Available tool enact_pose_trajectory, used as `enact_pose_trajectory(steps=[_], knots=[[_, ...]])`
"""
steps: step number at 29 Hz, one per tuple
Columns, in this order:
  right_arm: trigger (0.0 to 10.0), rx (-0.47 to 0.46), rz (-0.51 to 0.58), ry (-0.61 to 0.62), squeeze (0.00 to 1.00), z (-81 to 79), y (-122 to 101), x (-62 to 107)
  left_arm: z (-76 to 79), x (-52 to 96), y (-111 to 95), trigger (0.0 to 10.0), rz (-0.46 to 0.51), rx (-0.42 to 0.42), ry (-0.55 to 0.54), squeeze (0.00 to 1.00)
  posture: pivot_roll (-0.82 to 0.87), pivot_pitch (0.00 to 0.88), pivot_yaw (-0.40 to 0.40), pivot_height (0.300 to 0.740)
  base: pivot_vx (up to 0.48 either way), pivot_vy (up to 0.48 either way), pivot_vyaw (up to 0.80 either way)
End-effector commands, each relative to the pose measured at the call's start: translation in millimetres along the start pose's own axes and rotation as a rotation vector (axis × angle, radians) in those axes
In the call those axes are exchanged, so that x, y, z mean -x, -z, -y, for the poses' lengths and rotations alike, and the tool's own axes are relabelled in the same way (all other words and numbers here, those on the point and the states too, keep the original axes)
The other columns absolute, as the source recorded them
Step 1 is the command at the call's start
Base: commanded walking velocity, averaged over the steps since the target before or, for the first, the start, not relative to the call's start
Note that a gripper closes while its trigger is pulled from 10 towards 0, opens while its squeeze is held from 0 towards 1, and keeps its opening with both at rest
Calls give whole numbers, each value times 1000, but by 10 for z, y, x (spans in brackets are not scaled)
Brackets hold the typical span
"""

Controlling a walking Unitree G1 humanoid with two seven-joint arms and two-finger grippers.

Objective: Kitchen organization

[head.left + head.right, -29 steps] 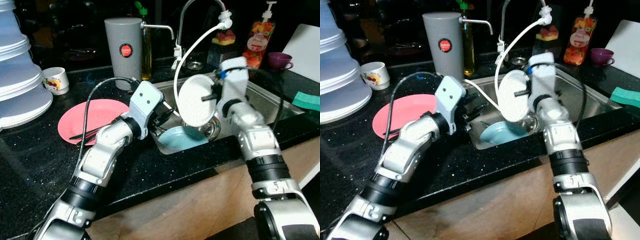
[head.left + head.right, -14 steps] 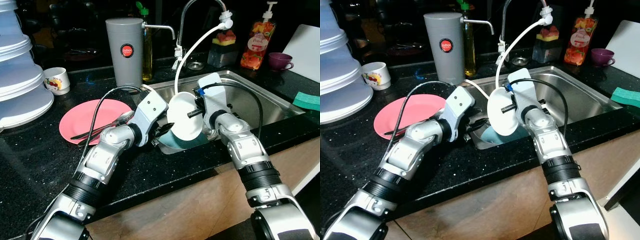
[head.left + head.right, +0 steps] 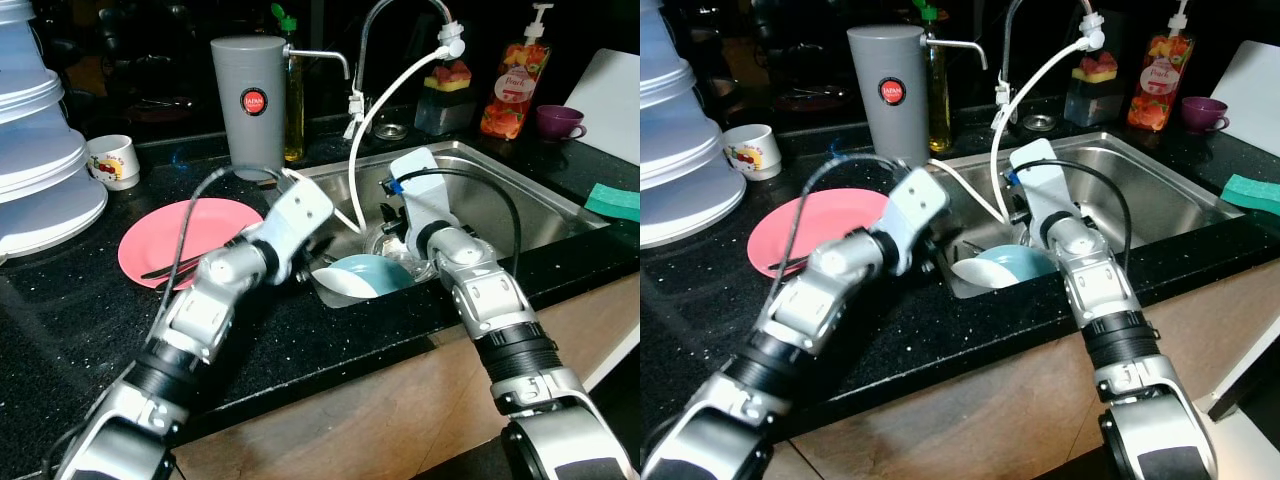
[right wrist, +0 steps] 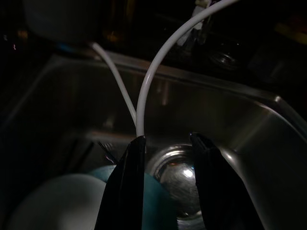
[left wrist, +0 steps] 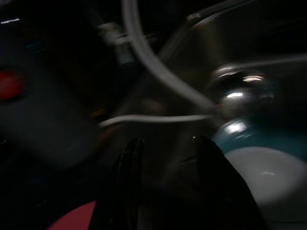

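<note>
- Centrally, sink (image 3: 540,205): steel basin sunk in the black counter (image 3: 60,320); the landmark for all entries.
- White containers (image 3: 40,150): stacked, far left of the sink.
- Pink plate (image 3: 185,240): on the counter left of the sink, dark utensils lying on it.
- Grey dispenser (image 3: 250,105): upright behind the sink's left corner.
- Blue bowl (image 3: 375,275): in the sink's front left corner, a white plate (image 3: 335,283) resting against it.
- Right gripper (image 4: 165,148): above the bowl, fingers apart, empty.
- Left gripper (image 5: 165,148): at the sink's left rim, fingers parted, holding nothing.
</note>
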State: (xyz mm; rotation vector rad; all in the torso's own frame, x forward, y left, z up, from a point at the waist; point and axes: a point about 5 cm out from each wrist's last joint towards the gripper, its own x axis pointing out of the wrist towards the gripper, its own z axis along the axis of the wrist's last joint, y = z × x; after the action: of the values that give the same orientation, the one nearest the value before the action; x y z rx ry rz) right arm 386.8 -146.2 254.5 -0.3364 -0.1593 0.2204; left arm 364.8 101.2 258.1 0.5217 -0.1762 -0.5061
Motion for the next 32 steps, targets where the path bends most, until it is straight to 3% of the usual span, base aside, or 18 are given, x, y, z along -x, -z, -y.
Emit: enact_pose_trajectory(steps=[1,2,5,6,9,11,16,17,20,25,32], knots=[[10000,-42,27,-5,0,-5,-66,-5,-131,51,-8,10000,-25,-2,-67,263,-49,30,32,740,0,0,0],[10000,-68,32,-24,0,-34,-81,-7,-207,95,0,10000,-44,20,-99,1000,-46,29,31,740,0,0,0],[10000,-175,44,-151,0,-203,-147,2,-405,254,94,10000,-133,66,-182,1000,-39,25,27,740,0,0,0],[10000,-183,42,-234,0,-303,-177,21,-463,322,159,10000,-177,92,-190,0,-38,22,24,740,0,0,0],[10000,-184,33,-309,0,-395,-196,46,-508,383,216,10000,-215,122,-188,0,-36,21,21,740,0,0,0],[10000,-188,12,-460,0,-576,-222,111,-617,525,325,10000,-281,238,-151,0,-29,16,15,740,0,0,0],[10000,-193,6,-518,0,-644,-224,145,-681,598,354,10000,-300,262,-122,0,-29,16,15,740,0,0,0],[10000,-197,-6,-568,0,-702,-213,185,-777,666,414,10000,-343,259,-137,0,-24,11,9,740,0,0,0],[10000,-195,-17,-601,0,-744,-201,216,-833,715,475,10000,-377,265,-133,0,-24,11,9,740,0,0,0],[10000,-196,-41,-636,0,-784,-196,262,-795,747,592,10000,-404,340,-30,0,-22,5,4,740,0,0,0],[10000,-197,-53,-644,0,-788,-194,283,-758,737,713,10000,-441,365,31,0,-23,13,1,740,0,0,0]])
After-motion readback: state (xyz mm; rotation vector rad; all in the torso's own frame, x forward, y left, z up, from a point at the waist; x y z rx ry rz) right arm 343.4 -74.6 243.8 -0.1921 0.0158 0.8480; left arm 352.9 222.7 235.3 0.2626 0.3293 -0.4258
